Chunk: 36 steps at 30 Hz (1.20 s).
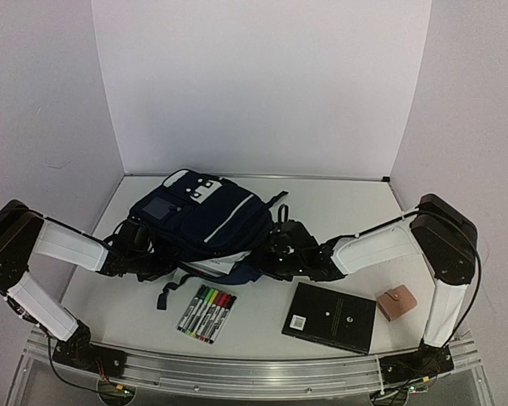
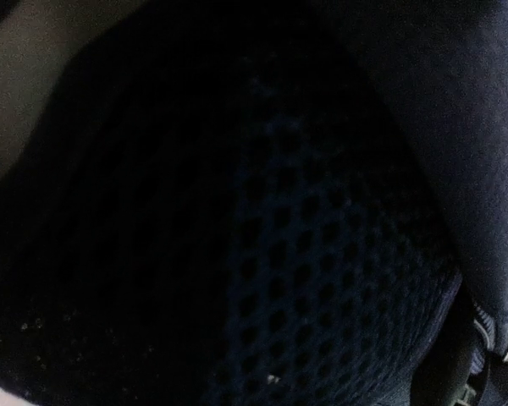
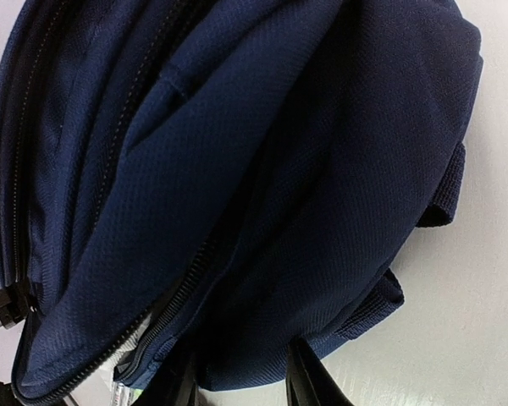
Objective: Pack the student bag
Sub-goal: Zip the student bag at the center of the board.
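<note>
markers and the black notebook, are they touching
Apart. The top view shows a strip of bare table between the markers and the notebook.

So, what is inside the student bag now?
The student bag shows only a pale strip at its parted near mouth; lining or item, I cannot tell. The navy fabric covers the rest. The markers, black book and tan wallet lie outside.

We've got a row of coloured markers lying side by side near the front of the white table. To their right, apart, a black notebook lies flat, white label at one corner. Just beside it sits a small tan wallet.
</note>
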Motion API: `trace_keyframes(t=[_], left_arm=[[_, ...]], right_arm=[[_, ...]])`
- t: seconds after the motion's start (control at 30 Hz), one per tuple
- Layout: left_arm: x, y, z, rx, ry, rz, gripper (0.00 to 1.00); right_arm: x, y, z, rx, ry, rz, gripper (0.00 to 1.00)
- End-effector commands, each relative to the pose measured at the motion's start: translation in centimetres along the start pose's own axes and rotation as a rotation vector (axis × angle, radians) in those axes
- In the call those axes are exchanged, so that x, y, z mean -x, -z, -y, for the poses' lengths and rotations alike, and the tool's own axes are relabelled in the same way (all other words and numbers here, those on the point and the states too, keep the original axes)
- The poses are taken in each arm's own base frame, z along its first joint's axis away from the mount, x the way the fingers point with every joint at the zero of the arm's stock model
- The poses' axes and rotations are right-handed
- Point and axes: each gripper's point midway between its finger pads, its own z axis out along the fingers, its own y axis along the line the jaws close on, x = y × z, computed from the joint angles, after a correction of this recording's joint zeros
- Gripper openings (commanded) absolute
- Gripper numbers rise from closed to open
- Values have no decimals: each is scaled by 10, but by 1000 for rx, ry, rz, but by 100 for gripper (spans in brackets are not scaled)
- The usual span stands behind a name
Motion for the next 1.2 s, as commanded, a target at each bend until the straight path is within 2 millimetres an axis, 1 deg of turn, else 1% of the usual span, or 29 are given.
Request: trace_keyframes(t=[0.0,0.07,0.23,0.37,0.4,0.5,0.63,0.73,0.87,0.93,1.07,1.17], left_arm=[[8,-10,10,-33,-16,0,26],[7,-12,8,-35,-12,6,25],[8,-12,5,-27,-10,23,10],[11,-5,7,-35,-18,47,1],[11,-3,7,-39,-22,52,0],[10,3,11,-62,-38,52,0],[3,13,14,-89,-51,39,0],[-2,24,22,-114,-66,37,0],[-13,34,38,-144,-112,20,0],[-20,37,45,-143,-142,11,0],[-28,41,60,-131,-189,5,0],[-33,43,66,-112,-198,-6,0]], right_arm=[[14,-3,-9,20,-8,42,30],[14,-3,-9,19,-8,43,29],[14,-3,-7,15,-10,42,21],[13,-4,-5,11,-13,40,13],[14,-5,-5,11,-15,41,11],[14,-5,-6,12,-19,42,5],[15,-5,-8,17,-26,44,0],[16,-6,-8,16,-34,45,0],[16,-8,-8,16,-45,44,0],[16,-8,-9,18,-44,45,0],[17,-7,-10,20,-47,47,0],[20,-7,-8,11,-59,66,0]])
